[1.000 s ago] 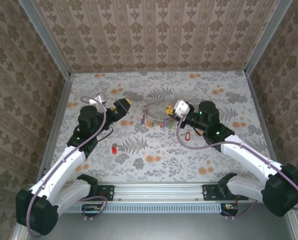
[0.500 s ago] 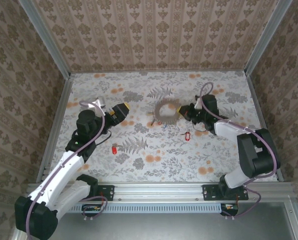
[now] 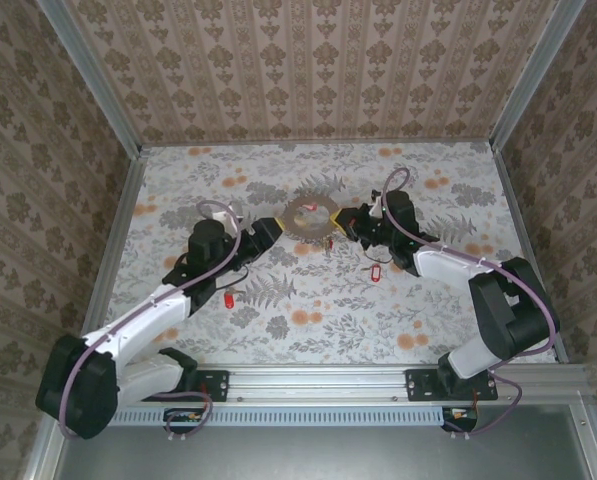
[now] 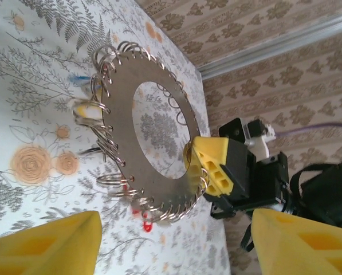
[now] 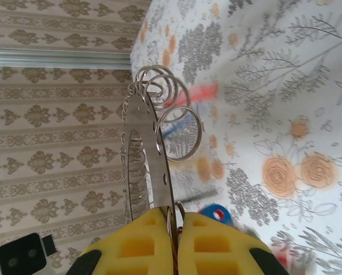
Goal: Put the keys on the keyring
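Observation:
The keyring point(image 4: 118, 129) is a flat grey disc with a wide hole and wire loops all round its rim, held on edge above the table. My right gripper point(image 5: 173, 220) is shut on its rim, and the yellow fingers point(image 4: 213, 166) clamp it from the right side. My left gripper point(image 4: 176, 252) is open just short of the ring's near rim, with nothing between its pads. From above, the keyring point(image 3: 293, 222) sits between the left gripper point(image 3: 269, 228) and the right gripper point(image 3: 338, 220). A blue key tag point(image 5: 216, 215) lies by the right fingers. A red key point(image 4: 148, 226) lies under the ring.
A loose red key point(image 3: 228, 297) lies on the floral table in front of the left arm. Another red-tagged key point(image 3: 374, 270) lies in front of the right arm. Patterned walls with metal corner posts point(image 3: 98, 80) close in the table.
The left gripper has swung right, up to the keyring, and its jaws have narrowed somewhat. The right arm has folded in to the right of the ring, which now sits lower.

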You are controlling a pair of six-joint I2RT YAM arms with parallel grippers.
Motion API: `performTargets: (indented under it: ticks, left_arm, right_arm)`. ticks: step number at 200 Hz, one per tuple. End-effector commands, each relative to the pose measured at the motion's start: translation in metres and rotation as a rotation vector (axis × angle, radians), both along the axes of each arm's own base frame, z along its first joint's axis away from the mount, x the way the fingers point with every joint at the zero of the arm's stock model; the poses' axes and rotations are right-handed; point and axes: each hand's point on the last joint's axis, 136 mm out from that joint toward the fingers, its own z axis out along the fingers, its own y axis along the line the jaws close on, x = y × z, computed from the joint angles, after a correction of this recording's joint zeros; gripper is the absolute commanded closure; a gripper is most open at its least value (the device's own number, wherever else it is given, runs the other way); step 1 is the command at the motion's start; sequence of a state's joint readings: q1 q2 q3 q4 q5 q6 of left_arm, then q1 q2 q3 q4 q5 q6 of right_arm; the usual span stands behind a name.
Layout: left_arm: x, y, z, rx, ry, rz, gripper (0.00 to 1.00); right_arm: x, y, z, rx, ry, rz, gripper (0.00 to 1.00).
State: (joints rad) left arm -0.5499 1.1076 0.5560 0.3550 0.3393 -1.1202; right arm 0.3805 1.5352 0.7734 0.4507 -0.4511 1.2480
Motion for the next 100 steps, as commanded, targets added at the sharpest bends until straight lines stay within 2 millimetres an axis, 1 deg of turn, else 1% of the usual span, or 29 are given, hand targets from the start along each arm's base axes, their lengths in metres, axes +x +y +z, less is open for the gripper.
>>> performTargets:
  ticks: [1, 24, 64, 100]
  left_arm:
    - [0.012, -0.004, 0.017, -0.088, -0.026, 0.050, 0.33]
    - [0.016, -0.012, 0.019, -0.093, -0.024, 0.040, 0.34]
    - [0.020, -0.024, 0.011, -0.105, 0.005, 0.039, 0.36]
    - [0.028, -0.034, 0.013, -0.118, -0.010, 0.035, 0.39]
  right_arm:
    - [0.011, 0.010, 0.053, 0.094, -0.127, -0.027, 1.00]
    - [0.011, 0.013, 0.061, 0.102, -0.145, -0.030, 1.00]
    - [0.009, 0.015, 0.072, 0.122, -0.173, -0.042, 1.00]
    - [0.005, 0.018, 0.081, 0.140, -0.189, -0.037, 1.00]
